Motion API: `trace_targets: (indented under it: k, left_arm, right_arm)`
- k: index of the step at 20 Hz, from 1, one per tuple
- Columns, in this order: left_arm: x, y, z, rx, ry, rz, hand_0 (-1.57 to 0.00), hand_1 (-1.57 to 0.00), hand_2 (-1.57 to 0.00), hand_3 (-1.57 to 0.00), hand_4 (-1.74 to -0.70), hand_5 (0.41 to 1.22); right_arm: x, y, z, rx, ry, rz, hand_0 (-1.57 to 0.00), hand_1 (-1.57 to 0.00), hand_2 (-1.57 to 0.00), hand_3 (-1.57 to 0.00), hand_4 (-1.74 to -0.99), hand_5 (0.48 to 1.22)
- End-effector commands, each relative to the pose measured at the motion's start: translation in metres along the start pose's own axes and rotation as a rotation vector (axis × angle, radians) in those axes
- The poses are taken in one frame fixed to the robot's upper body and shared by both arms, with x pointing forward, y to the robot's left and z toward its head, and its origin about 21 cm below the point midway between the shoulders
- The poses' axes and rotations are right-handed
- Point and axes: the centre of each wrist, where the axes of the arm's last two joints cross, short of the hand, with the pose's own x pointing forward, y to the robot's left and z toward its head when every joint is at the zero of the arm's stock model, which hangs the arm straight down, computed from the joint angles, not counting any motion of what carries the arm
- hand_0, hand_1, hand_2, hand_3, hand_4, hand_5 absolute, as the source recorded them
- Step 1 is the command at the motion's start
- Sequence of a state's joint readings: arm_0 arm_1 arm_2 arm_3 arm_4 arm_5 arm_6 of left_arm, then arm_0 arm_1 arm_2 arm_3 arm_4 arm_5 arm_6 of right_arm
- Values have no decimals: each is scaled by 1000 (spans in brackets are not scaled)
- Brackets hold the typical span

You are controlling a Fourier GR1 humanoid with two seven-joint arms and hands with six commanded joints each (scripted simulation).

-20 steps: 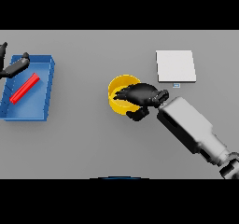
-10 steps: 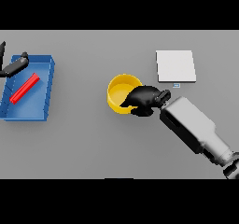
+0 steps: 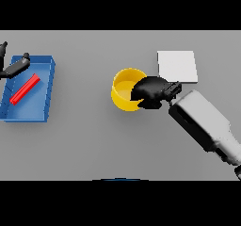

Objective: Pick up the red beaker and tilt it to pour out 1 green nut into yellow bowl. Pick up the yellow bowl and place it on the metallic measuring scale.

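The yellow bowl (image 3: 123, 89) is at the table's middle, and my right hand (image 3: 151, 90) is curled over its right rim, gripping it. I can make out no green nut inside the bowl. The metallic measuring scale (image 3: 177, 65), a flat pale square, lies just beyond and to the right of that hand. The red beaker (image 3: 25, 89) lies on its side inside the blue tray (image 3: 46, 94) at the far left. My left hand (image 3: 14, 68) hovers over the tray's far left corner with its fingers spread, apart from the beaker.
Bare grey table spreads between the tray and the bowl, and across the whole near side. My right forearm (image 3: 207, 126) slants in from the lower right.
My right hand has carried the yellow bowl a little right and farther away, closer to the scale. The left hand and the red beaker have stayed put.
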State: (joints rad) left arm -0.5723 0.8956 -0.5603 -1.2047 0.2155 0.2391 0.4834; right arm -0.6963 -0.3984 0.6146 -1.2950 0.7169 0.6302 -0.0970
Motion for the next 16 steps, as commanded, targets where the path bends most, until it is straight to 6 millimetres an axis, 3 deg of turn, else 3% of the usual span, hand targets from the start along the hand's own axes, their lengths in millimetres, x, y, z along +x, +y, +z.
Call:
trace_targets:
  k: [1, 5, 9, 13, 16]
  left_arm:
    - [1, 3, 1, 6, 1, 0, 1, 1, 1, 1, -797, 719]
    - [-4, 1, 0, -6, -4, -1, 1, 1, 1, 1, -803, 723]
    - [2, 4, 2, 4, -11, -5, 1, 1, 1, 1, -799, 723]
    - [1, 6, 7, 8, -22, 6, 1, 1, 1, 1, -811, 741]
    - [2, 9, 8, 20, -1, -10, 1, 1, 1, 1, -801, 734]
  right_arm:
    - [0, -7, 5, -5, 11, 10, -1556, -1555, -1519, -1357, -1730, 1217]
    - [0, -29, 27, -46, 79, 27, -1565, -1564, -1550, -1286, -1723, 1219]
    - [-4, -41, 33, -69, 91, 25, -1568, -1568, -1562, -1243, -1719, 1220]
    - [-24, -53, 47, -118, 138, 61, -1570, -1570, -1567, -1325, -1720, 1221]
    - [-46, -63, 53, -159, 223, 62, -1570, -1570, -1569, -1256, -1719, 1221]
